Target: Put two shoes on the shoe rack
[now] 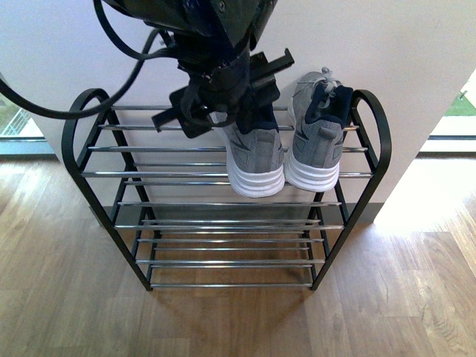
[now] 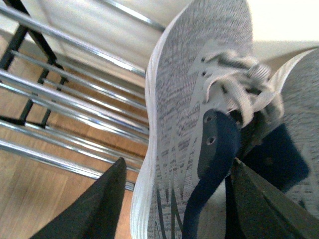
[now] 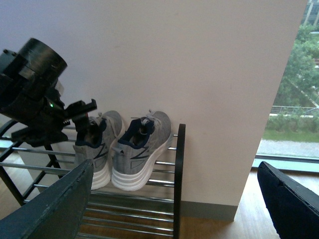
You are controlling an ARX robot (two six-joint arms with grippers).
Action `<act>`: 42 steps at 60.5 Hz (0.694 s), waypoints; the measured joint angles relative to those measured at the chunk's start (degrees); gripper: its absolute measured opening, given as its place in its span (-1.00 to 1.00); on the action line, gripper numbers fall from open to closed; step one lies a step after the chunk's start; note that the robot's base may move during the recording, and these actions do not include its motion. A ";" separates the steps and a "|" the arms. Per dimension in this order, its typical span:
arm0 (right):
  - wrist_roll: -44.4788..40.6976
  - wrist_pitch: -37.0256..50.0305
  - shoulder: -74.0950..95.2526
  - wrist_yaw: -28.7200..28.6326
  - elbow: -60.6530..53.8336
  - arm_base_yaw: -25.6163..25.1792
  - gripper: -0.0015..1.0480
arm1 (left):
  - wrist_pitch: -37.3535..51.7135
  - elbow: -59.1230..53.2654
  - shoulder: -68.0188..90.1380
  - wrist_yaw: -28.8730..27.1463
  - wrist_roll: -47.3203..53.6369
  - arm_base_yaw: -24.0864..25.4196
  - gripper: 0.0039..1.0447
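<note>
Both shoes are on the top tier of the shoe rack [image 1: 223, 241], at the end on the robot's right side. Toes point to the wall [image 1: 416, 59], heels face the robot.

Inner shoe [image 1: 256, 156] sits nearer the rack's middle and outer shoe [image 1: 316, 145] sits against the curved end frame. The 2 are just beside each other, upright, white soles on the chrome bars.

Left tool [image 1: 238, 111] is down over the inner shoe's collar. In the left wrist view it is spread, with 1 of its fingers [image 2: 94, 209] outside the white sole and a sliver of bar and floor showing between them. The other finger is at the inner shoe's opening, inside the navy collar. It straddles one side wall of the shoe and does not pinch it.

Right tool [image 3: 174, 167] is well back from the rack and spread wide, with nothing between its fingers. From its wrist view, the left tool [image 3: 79, 112] sits at the inner shoe [image 3: 99, 149], and the outer shoe [image 3: 142, 154] is next to the black end post.

The tiers below hold nothing. The rack stands on a wooden floor [image 1: 74, 320].
</note>
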 joint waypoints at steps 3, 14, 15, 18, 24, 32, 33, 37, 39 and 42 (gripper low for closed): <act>-0.02 0.00 0.00 0.00 -0.02 0.00 0.82 | 1.16 -2.05 -2.62 -0.61 0.68 0.09 0.43; -0.02 0.00 0.00 0.00 0.00 0.00 0.82 | 8.24 -17.18 -17.29 -6.14 5.81 2.10 0.82; -0.02 0.00 0.00 0.00 0.00 0.00 0.82 | 8.94 -18.67 -18.69 -6.51 6.45 2.43 0.83; -0.02 0.00 0.00 0.00 0.00 0.00 0.82 | 10.29 -22.32 -22.45 -7.48 7.76 3.30 0.83; -0.02 0.00 0.00 0.00 0.00 0.00 0.82 | 11.56 -30.71 -32.94 -10.19 9.86 5.20 0.83; -0.02 0.00 0.00 0.00 0.00 0.00 0.82 | 10.54 -41.55 -49.13 -13.77 12.63 6.60 0.83; 0.00 0.00 0.00 0.00 0.00 0.00 0.82 | 10.34 -42.64 -50.82 -14.21 13.00 6.84 0.83; -0.02 0.00 0.00 0.02 0.00 0.00 0.82 | 9.60 -46.38 -56.67 -14.34 13.29 7.80 0.83; -0.02 0.00 0.00 0.00 -0.02 0.00 0.82 | 9.01 -48.44 -60.04 -14.08 13.11 8.57 0.83; -0.02 0.00 0.00 0.00 0.00 0.00 0.82 | 7.67 -50.86 -64.26 -13.16 11.80 9.75 0.83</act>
